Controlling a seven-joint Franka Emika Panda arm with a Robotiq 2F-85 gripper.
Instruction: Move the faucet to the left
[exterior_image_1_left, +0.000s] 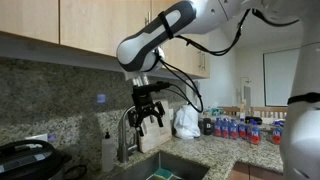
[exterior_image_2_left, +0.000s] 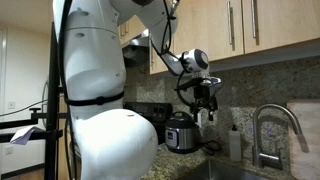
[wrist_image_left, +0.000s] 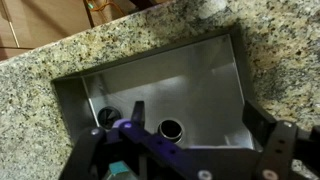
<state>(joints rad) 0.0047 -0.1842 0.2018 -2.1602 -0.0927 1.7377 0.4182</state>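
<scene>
Faucet position: the faucet (exterior_image_1_left: 123, 135) stands at the back edge of the sink (exterior_image_1_left: 165, 165), against the granite backsplash. Its stem is upright and its arch curves out over the basin.
Hand state: the gripper (exterior_image_1_left: 150, 110) has its fingers spread wide and holds nothing. The wrist view confirms this, with the gripper (wrist_image_left: 180, 150) open over the bare sink (wrist_image_left: 200, 80).
Key relation: we find the gripper hovering at about the height of the arch, out over the basin and apart from the spout. In an exterior view the faucet (exterior_image_2_left: 262, 130) lies well to one side of the gripper (exterior_image_2_left: 203, 100) and somewhat lower.
Long axis: the stem is vertical. In our judgement the spout is the lever to push, swinging about that stem.
Contact: none visible.
Neighbours: a soap bottle (exterior_image_1_left: 108, 150) stands just beside the stem, and a cooker (exterior_image_2_left: 180, 130) sits further along the counter.
Obstruction: in an exterior view the soap bottle (exterior_image_2_left: 235, 143) appears between hand and tap. We judge it low enough to clear if the hand stays high.
</scene>
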